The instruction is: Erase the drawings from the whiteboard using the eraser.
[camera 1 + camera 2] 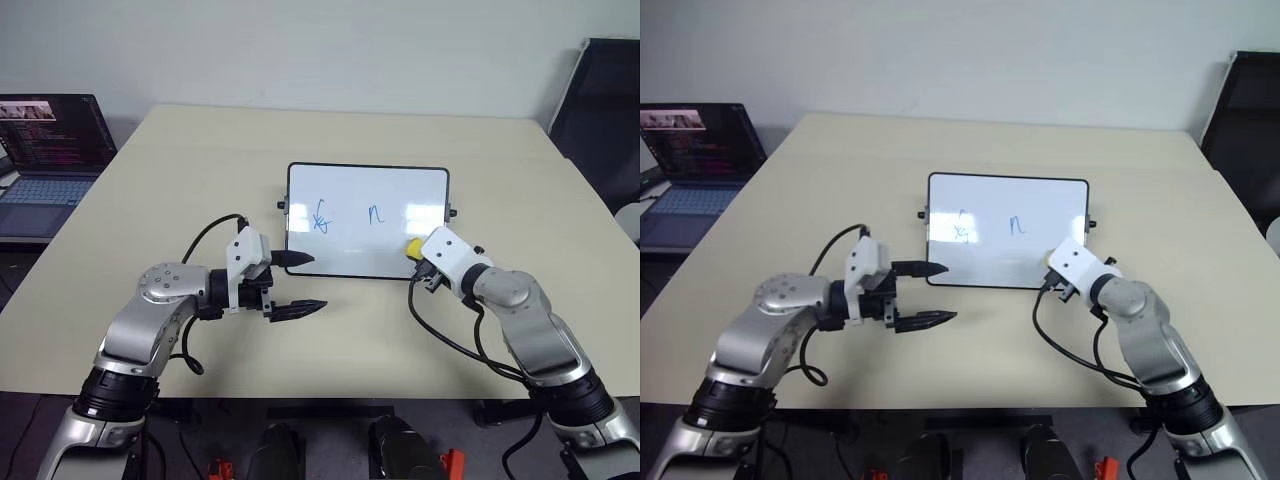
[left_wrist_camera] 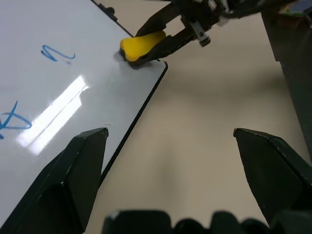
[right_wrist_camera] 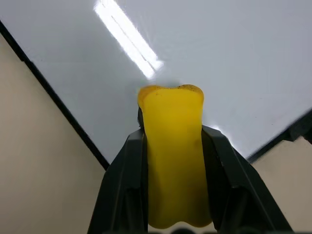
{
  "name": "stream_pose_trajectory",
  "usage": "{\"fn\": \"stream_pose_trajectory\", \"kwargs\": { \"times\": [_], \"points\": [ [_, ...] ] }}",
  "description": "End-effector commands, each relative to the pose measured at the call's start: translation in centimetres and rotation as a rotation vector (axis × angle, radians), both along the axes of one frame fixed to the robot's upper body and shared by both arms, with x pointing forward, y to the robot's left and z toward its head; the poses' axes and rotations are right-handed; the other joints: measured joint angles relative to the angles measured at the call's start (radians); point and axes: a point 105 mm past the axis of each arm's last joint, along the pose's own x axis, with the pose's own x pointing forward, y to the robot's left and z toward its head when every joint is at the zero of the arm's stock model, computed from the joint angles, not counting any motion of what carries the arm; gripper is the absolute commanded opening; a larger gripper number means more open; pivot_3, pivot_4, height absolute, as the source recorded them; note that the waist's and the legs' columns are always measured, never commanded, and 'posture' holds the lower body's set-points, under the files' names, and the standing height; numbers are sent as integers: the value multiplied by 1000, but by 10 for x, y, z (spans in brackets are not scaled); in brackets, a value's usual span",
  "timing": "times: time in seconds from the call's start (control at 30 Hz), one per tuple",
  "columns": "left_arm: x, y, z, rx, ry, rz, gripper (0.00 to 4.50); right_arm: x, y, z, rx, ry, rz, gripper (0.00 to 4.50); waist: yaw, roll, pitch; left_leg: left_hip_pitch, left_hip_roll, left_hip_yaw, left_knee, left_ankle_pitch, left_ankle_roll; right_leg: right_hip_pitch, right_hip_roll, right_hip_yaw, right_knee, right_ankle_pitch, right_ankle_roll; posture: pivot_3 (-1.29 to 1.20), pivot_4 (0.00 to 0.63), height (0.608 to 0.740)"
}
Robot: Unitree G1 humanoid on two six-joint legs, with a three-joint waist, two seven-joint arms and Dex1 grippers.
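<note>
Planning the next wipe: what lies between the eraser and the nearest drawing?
Only bare whiteboard with a light glare separates the eraser from the nearest drawing, seen in the left eye view.

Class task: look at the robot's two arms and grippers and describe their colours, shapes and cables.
Both arms are silver-grey metal with rounded joints and black collars near the shoulders. Each wrist carries a white boxy housing. The left gripper and right gripper each have two black tapered fingers. A black cable loops beside each forearm.
</note>
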Motion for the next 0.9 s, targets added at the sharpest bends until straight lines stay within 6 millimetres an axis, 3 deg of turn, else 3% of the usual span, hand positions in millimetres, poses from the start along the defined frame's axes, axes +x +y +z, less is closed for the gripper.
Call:
{"fn": "stream_pose_trajectory", "kwargs": {
  "times": [0.03, 0.2, 0.37, 0.67, 0.9],
  "points": [
    [3, 10, 16, -49, -68, 75, 4500, -14, 13, 21, 145, -47, 70, 1126, 0, 0, 0, -1, 0, 0, -3, 0, 0, -2, 0, 0, 0, 0, 0, 0, 150, 740],
    [8, 26, 19, -118, -71, 219, 4500, -28, 14, 29, 281, -73, 91, 1126, 2, 0, 0, -1, 0, -1, -11, 0, 0, -3, 1, -2, 0, -2, 4, 0, 150, 740],
    [9, 31, 22, -157, -82, 298, 4500, -37, 14, 30, 370, -68, 106, 1126, 2, 0, 0, -1, 0, -1, -11, 0, -1, -3, 1, -2, 0, -4, 2, 0, 150, 740],
    [1, 13, 40, -189, -101, 325, 4500, -29, 7, 29, 379, -153, 64, 1126, 1, 0, 0, 0, 0, -1, -8, 0, -1, -2, 0, -1, 0, -3, 1, 0, 150, 740],
    [2, 1, 52, -172, -114, 312, 4500, -20, 26, 26, 288, -142, 156, 1126, 0, 0, 0, 0, 0, -1, -9, 0, -1, -2, 0, -1, 0, -3, 1, 0, 150, 740]
  ]
}}
